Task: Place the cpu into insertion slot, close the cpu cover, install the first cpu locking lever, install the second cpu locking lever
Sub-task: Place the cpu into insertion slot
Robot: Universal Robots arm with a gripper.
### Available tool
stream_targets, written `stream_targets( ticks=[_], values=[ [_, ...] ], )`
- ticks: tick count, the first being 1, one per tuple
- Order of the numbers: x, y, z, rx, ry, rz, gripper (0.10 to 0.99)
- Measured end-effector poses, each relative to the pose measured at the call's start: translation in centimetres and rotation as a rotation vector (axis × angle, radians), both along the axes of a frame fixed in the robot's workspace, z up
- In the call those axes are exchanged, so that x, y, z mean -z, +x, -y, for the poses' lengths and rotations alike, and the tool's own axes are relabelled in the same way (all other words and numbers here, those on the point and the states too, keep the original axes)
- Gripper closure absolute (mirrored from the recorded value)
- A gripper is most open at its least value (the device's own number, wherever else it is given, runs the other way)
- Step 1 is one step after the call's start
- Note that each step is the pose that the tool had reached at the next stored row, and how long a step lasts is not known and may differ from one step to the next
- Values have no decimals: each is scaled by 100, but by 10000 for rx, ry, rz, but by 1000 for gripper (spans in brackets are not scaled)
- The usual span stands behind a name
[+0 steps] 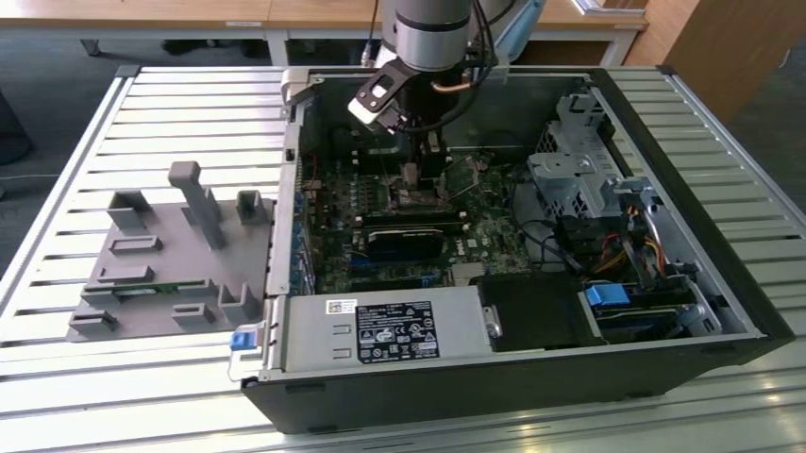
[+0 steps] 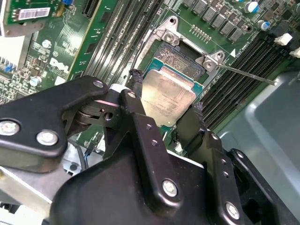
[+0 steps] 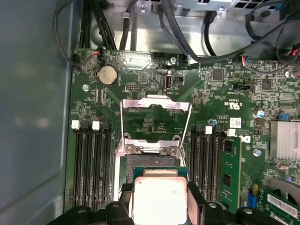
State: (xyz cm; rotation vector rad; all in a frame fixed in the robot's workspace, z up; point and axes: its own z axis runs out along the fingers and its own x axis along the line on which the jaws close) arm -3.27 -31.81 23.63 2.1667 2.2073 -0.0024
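**Item:** small flat square chip with a silver-grey metal top, the cpu (image 2: 168,98).
**Location:** clamped edge to edge between the two black fingers (image 2: 136,82) of the black robot hand (image 2: 166,93). It sits just above the small square black-rimmed insertion slot (image 2: 180,58) in the green circuit board (image 3: 211,98) and overlaps it only partly.
**Accessory:** thin silver-grey square metal frame, the cpu cover (image 3: 156,104), open and lying back beyond the slot.
**Condition:** chip not yet seated.
**Hazards, as judged:**
- A tilted or offset descent could drive a corner into the socket contacts and bend them.
- Wrong orientation would stop the chip seating.
- A slackening grip could drop the chip askew.
- The open cover could fall onto the fingers.
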Motion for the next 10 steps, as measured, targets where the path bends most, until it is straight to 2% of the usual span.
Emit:
stream_targets(
  ticks=[5, 10],
  values=[
    [80, -1, -3, 39, -27, 0, 545],
    [110, 0, -3, 41, -94, 1, 545]
  ],
)
